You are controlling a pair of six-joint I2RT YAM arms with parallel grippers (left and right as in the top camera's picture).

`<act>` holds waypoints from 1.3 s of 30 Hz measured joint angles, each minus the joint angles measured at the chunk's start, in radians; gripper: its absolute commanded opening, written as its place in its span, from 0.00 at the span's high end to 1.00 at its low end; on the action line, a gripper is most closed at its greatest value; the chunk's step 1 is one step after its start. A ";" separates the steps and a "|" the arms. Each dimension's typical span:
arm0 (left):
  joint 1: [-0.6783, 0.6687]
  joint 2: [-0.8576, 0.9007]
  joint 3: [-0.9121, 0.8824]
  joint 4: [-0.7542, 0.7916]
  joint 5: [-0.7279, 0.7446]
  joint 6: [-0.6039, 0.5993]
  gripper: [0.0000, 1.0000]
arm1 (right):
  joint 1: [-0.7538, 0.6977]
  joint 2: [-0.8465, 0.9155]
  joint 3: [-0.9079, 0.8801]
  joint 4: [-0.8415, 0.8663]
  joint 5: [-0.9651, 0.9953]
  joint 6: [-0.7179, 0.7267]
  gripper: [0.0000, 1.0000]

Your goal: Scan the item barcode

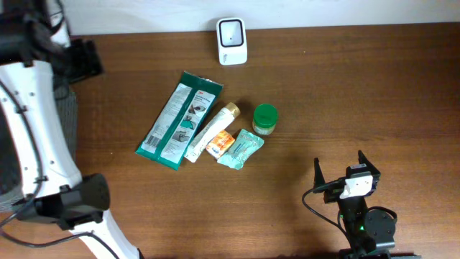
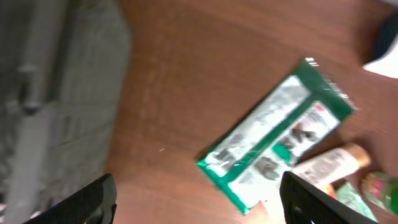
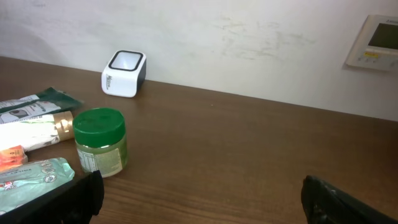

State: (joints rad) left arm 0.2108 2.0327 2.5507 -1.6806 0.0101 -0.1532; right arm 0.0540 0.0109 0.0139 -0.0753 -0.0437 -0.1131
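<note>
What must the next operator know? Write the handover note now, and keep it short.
Left gripper: fingers open, empty, above the table near the green-and-white packet.
Right gripper: fingers open, empty, low at the front right, apart from the items.
Items: packet, tube, green-lidded jar, orange sachet and teal pouch lie clustered mid-table. The scanner stands at the far edge.
Done: nothing is held or at the scanner.
Left: pick an item and show its barcode to the scanner.

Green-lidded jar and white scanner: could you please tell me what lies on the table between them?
Nothing: only bare brown tabletop separates the green-lidded jar from the white scanner, as the overhead and right wrist views both show.
</note>
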 measured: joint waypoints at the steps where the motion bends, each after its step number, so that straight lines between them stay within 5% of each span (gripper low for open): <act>1: 0.032 0.001 -0.023 0.001 0.001 0.001 0.18 | 0.000 0.000 0.000 0.000 0.000 0.000 0.02; 18: 0.149 0.004 -0.183 0.148 -0.044 0.095 0.22 | 0.000 0.000 0.000 0.000 0.000 0.000 0.02; 30: -0.145 0.004 -0.184 0.284 0.167 0.154 0.18 | 0.000 0.000 0.000 0.000 0.000 0.000 0.02; 39: -0.171 0.004 -0.184 0.321 0.171 0.154 0.18 | 0.000 0.000 0.000 0.000 0.000 0.000 0.02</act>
State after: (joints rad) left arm 0.0395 2.0369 2.3669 -1.3594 0.1806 0.0010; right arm 0.0540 0.0109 0.0139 -0.0753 -0.0437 -0.1131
